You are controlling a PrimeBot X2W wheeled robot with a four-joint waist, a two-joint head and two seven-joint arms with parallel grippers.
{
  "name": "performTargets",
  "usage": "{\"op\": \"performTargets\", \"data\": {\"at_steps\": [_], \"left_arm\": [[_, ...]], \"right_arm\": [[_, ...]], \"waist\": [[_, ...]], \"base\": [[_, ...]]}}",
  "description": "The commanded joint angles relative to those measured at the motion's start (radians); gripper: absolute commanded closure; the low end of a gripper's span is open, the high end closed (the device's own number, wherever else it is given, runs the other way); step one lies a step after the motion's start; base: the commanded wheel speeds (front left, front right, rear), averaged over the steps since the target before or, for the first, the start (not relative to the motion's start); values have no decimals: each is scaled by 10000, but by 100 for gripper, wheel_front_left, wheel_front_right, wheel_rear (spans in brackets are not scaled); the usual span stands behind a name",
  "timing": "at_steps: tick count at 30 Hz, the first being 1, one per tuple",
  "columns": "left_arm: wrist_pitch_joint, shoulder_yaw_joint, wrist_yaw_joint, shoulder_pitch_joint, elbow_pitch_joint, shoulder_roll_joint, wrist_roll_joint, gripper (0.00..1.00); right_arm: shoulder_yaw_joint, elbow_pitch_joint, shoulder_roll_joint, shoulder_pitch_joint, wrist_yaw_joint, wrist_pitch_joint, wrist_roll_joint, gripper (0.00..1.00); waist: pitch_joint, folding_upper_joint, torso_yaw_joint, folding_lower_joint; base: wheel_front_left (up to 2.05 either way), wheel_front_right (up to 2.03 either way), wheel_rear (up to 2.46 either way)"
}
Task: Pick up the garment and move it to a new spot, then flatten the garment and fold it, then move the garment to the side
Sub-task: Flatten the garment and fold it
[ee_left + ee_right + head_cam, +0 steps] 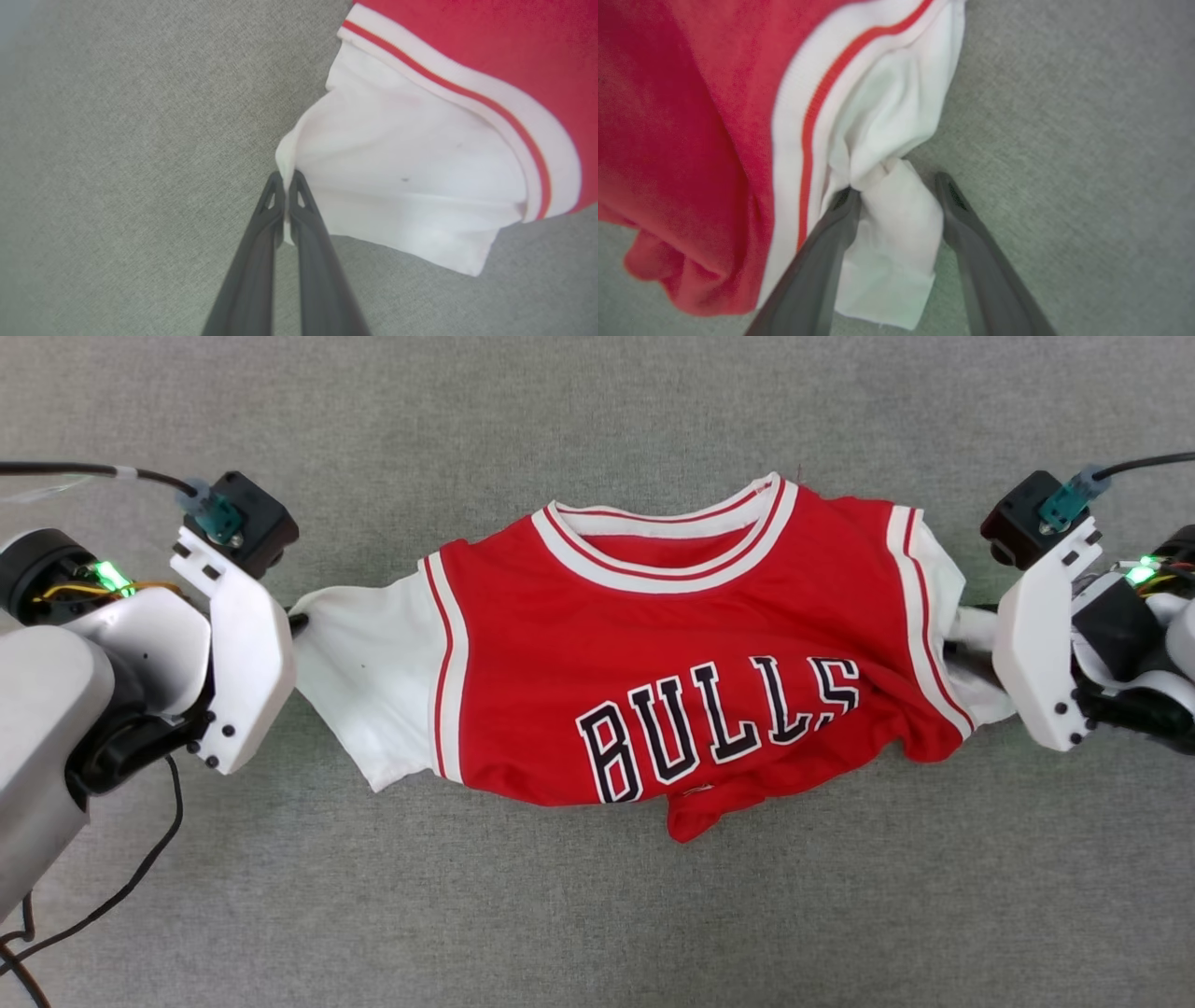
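The garment [672, 616] lies front up on the grey surface, a red jersey with white sleeves and black BULLS lettering, its lower half bunched under. My left gripper [299, 621] is shut on the edge of the white sleeve at the left; in the left wrist view the garment's sleeve [411, 163] is pinched between the tips of the left gripper [286, 179]. My right gripper [962, 635] is at the other sleeve. Seen from the right wrist, the right gripper [896, 186] stands open with a fold of the garment's [668, 116] white sleeve between its fingers.
A grey fabric-covered surface [597, 933] stretches all around the jersey. A black cable [140, 868] trails at the lower left beside my left arm. Thin cables run off from both wrist cameras at the upper corners.
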Motion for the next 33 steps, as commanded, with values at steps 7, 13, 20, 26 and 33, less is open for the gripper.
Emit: {"op": "performTargets", "data": {"at_steps": [7,13,20,26,33], "left_arm": [[-665,191,-30,62,49,173,52,100],[-1388,517,111,-54,-382,333,175,100],[-2033,981,395,-496,-964,396,446,100],[-2303,1236,500,-1299,-1058,-17,787,100],[-2581,1514,418,-3153,-292,-1076,1455,100]], "right_arm": [[269,142,-102,-184,-10,-2097,-55,100],[106,-205,-651,-380,-10,-3620,-212,100],[-737,-487,-1024,-730,-10,-4766,-600,100],[-1666,-469,-958,-1208,-10,-5132,-1029,100],[-2983,166,-430,-2175,-10,-5004,-1958,100]], "waist": [[-1047,0,-352,1],[-1921,0,-532,1],[-2558,0,-705,1],[-2619,0,-774,1],[-2093,0,-805,1]], "base": [[0,0,0],[0,0,0],[0,0,0],[0,0,0],[0,0,0]]}}
